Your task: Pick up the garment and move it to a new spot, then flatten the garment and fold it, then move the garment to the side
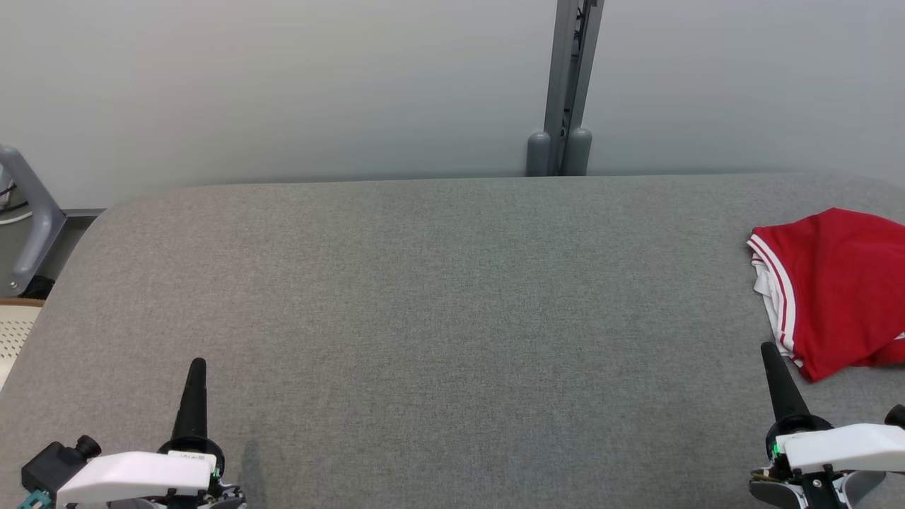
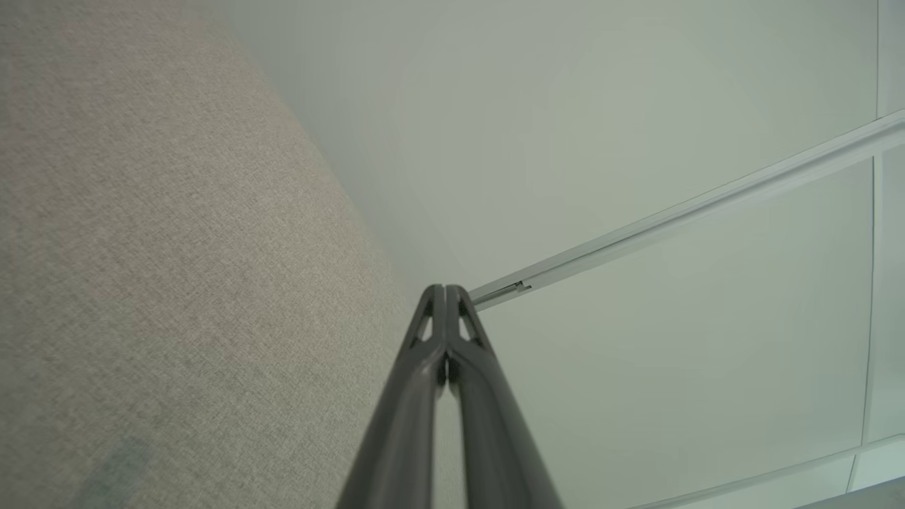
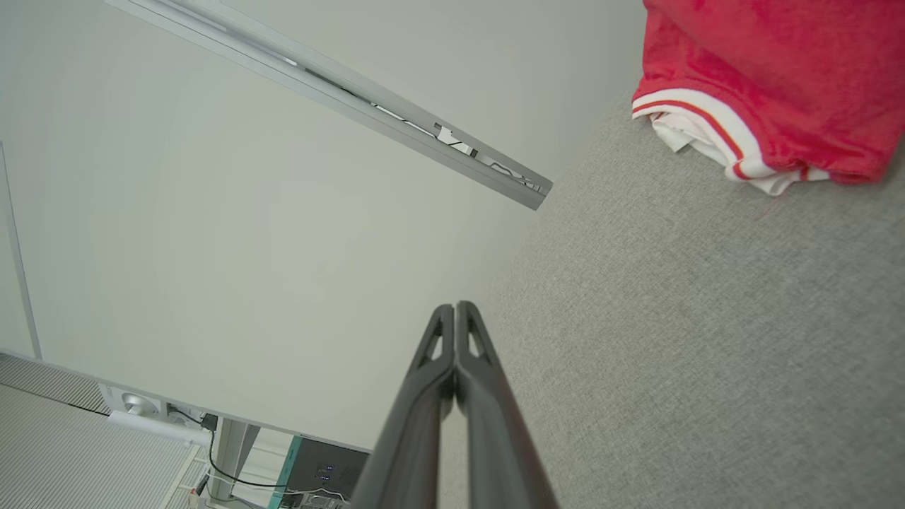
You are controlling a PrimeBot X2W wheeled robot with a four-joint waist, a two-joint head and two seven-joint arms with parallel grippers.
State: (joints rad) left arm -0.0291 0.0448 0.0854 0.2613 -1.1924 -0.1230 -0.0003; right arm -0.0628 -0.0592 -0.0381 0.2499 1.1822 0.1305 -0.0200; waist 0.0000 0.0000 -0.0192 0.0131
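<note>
The garment [image 1: 838,290] is red with white striped trim and lies bunched at the far right of the grey fabric table [image 1: 438,311], running off the head view's right edge. It also fills the top right corner of the right wrist view as the garment [image 3: 778,78]. My right gripper [image 1: 769,351] stands shut just in front of the garment's near left corner, apart from it; its tips [image 3: 456,307] are pressed together and hold nothing. My left gripper [image 1: 198,364] is shut at the lower left, far from the garment, its tips [image 2: 444,288] closed on nothing.
A grey post [image 1: 565,92] rises against the pale wall behind the table's far edge. A grey curved frame [image 1: 32,219] and a perforated pale surface [image 1: 14,332] stand off the table's left end.
</note>
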